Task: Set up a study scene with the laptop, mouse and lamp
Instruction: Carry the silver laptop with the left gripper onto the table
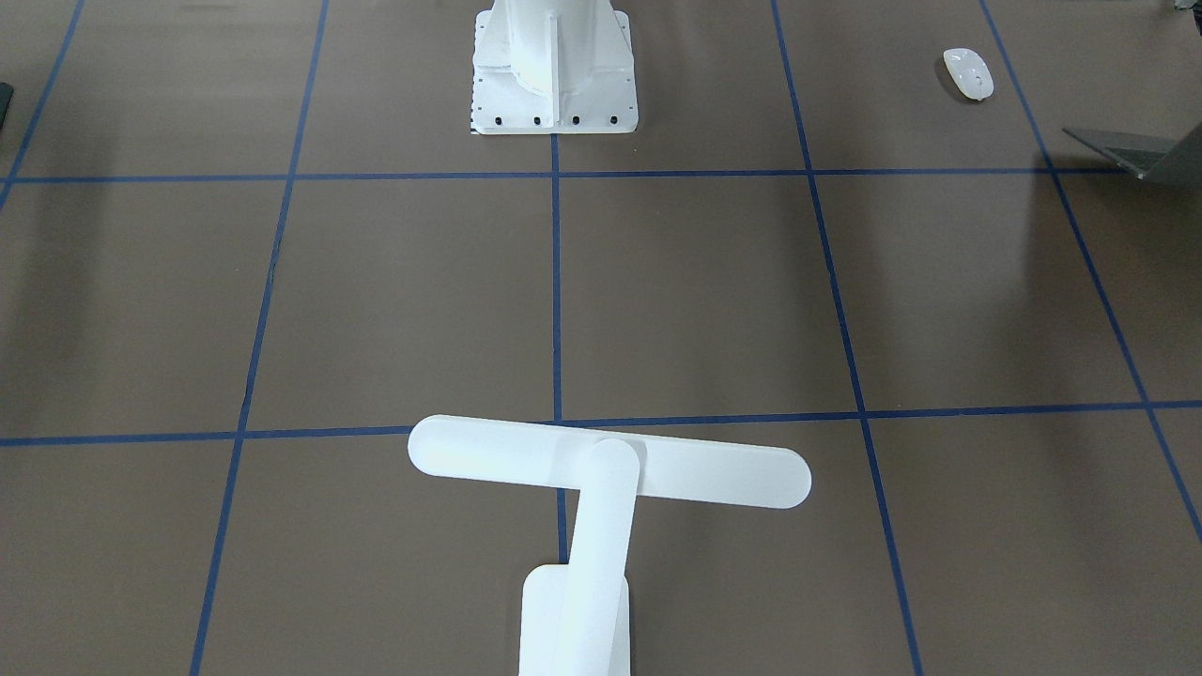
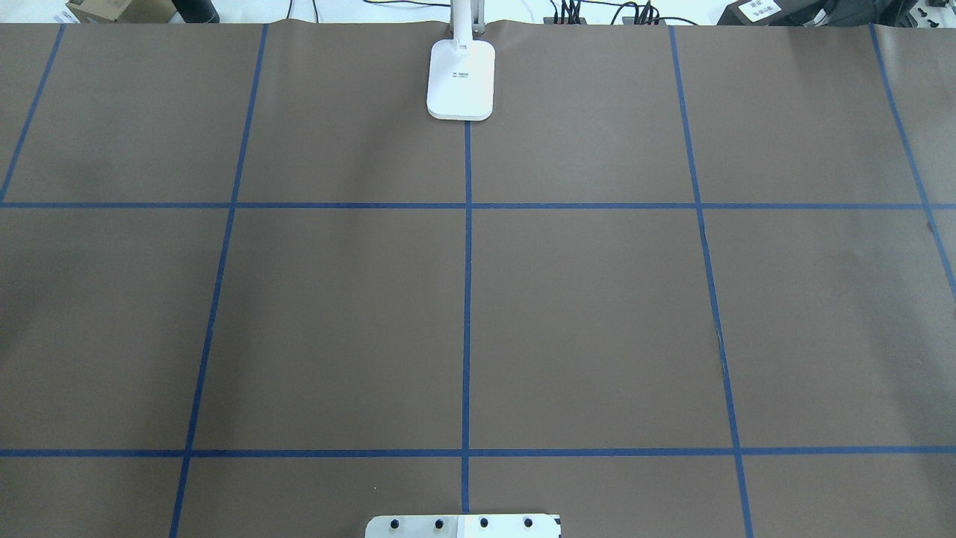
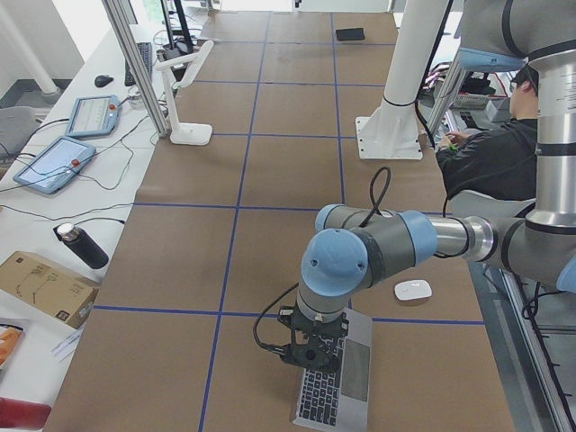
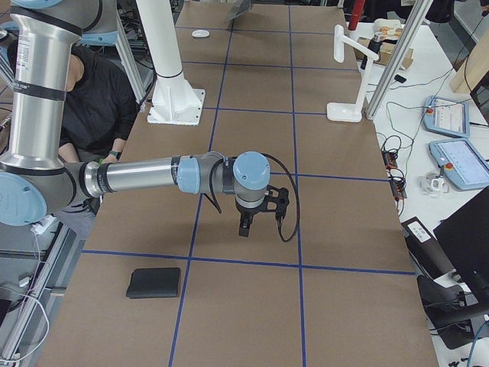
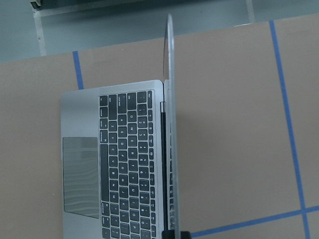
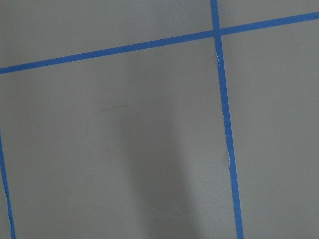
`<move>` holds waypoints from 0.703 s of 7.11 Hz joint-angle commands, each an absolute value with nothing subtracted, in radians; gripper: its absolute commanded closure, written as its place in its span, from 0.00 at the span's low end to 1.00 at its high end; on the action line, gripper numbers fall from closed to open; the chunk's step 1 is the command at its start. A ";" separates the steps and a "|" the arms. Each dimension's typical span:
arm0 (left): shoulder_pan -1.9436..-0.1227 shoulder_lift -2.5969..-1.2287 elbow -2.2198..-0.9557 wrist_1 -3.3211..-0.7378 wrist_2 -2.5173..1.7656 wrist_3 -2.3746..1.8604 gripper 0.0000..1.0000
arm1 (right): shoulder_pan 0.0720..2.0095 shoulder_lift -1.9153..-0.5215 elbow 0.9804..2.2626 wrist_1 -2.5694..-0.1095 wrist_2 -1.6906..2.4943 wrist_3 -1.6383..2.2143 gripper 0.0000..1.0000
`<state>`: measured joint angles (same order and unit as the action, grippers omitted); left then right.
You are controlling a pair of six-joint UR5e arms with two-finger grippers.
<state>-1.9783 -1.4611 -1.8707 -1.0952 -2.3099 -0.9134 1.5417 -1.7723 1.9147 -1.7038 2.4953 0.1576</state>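
Looking from across the table (image 1: 376,300), the lamp (image 1: 610,465) is seen at the near middle edge, its bar head lying crosswise. The mouse (image 1: 968,73) is set far right, and a corner of the laptop (image 1: 1141,155) is cut off by the right edge, near the mouse but apart from it. The white pedestal (image 1: 554,66) is placed far centre.

From overhead, only the lamp's base is shown at the far middle edge, and the pedestal's plate at the near edge.

From the left end, the left gripper (image 3: 313,358) is held above the open laptop's keyboard. It is gripping the laptop by the edge of its screen. The mouse is seen just beyond the laptop.

From the right end, the right gripper (image 4: 244,227) is held above the table, well apart from a black mousepad (image 4: 153,282). It is wide open.

From the left wrist, the laptop's keys and trackpad are shown beside its upright screen, seen edge-on.

From the right wrist, only the table is shown.
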 commanded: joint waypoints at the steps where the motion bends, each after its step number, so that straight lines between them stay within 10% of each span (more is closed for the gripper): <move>1: -1.868 -1.596 -1.932 -0.961 -2.312 -1.023 1.00 | 1.542 -1.776 1.911 -1.709 2.496 0.158 0.01; 5: -1.544 -1.928 -2.026 -0.670 -2.313 -1.289 1.00 | 1.542 -1.773 1.901 -1.709 2.493 0.156 0.01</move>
